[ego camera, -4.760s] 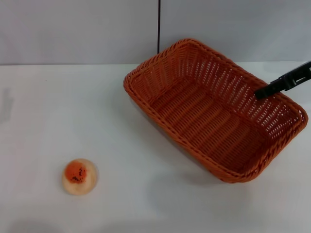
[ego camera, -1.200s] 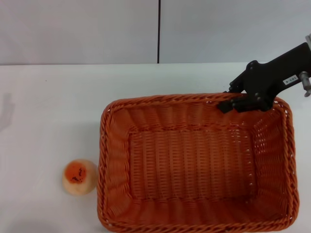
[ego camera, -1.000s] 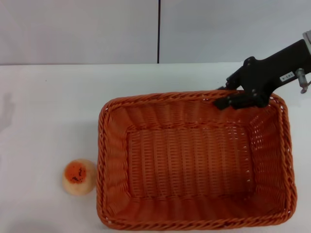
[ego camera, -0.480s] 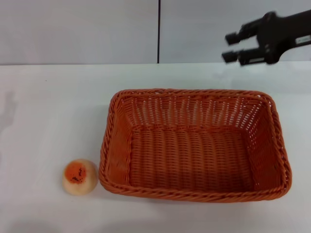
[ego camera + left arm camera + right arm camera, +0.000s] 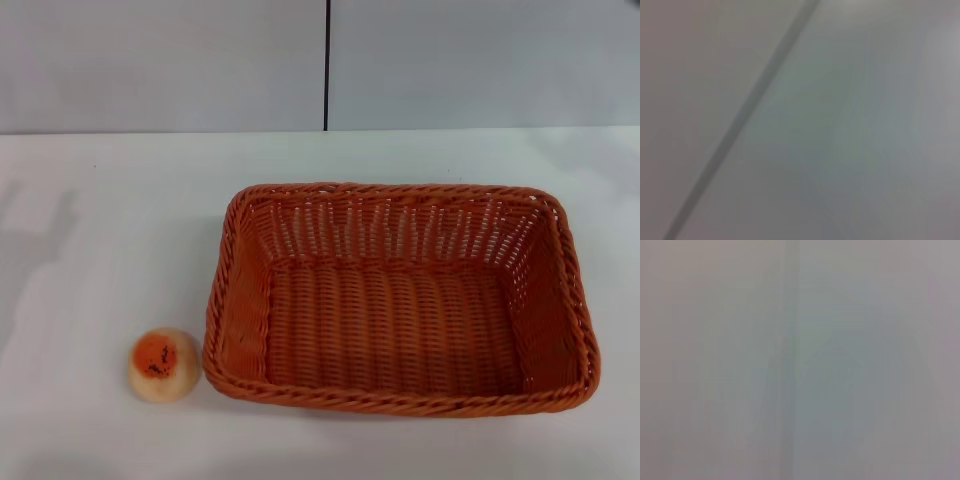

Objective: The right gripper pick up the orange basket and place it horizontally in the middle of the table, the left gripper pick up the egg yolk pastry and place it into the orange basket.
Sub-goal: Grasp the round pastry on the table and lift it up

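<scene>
The orange basket sits flat on the white table, long side across, near the middle and slightly right, with nothing inside it. The egg yolk pastry rests on the table just beside the basket's near left corner, a small gap between them. Neither gripper shows in the head view. Both wrist views show only a blank grey wall with a dark seam and no fingers.
A grey wall with a vertical dark seam stands behind the table's far edge. Bare tabletop stretches left of the basket and behind it.
The right gripper let go of the basket's far right rim, rose and left the view to the right. The basket now rests still on the table. The pastry has not moved.
</scene>
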You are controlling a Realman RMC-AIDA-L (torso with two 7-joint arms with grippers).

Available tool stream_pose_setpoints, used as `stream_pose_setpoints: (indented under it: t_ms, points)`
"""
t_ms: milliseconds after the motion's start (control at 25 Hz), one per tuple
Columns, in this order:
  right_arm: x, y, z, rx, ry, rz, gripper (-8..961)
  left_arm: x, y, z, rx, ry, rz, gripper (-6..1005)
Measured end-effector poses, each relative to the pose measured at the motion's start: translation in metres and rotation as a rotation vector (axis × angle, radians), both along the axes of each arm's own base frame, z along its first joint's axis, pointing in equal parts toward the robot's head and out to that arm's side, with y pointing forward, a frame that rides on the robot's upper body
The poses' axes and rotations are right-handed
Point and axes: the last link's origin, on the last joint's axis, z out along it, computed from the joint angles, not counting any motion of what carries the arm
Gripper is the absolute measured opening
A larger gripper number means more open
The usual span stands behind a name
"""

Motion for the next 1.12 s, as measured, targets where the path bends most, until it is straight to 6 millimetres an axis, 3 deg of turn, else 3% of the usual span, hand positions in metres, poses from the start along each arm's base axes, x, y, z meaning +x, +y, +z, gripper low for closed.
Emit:
stream_pose_setpoints:
  t_ms: [320,600,920,960,1120]
  points:
    - [0.079,-0.056,0.015,0.347,0.371,-0.260,473,-0.003,0.003,0.005,-0.332,0.251,-0.149,828]
    - [0.089,-0.063,0.016,0.400,0.404,-0.306,473,-0.020,-0.019,0.004,-0.609,0.408,-0.159,827]
    - [0.086,-0.053,0.014,0.399,0.419,-0.318,473,-0.023,-0.029,-0.001,-0.672,0.423,-0.160,827]
    - [0.086,-0.053,0.014,0.399,0.419,-0.318,473,-0.027,-0.044,-0.011,-0.751,0.423,-0.160,827]
    - [0.088,-0.051,0.010,0.422,0.428,-0.337,473,-0.028,-0.052,-0.021,-0.794,0.419,-0.156,827]
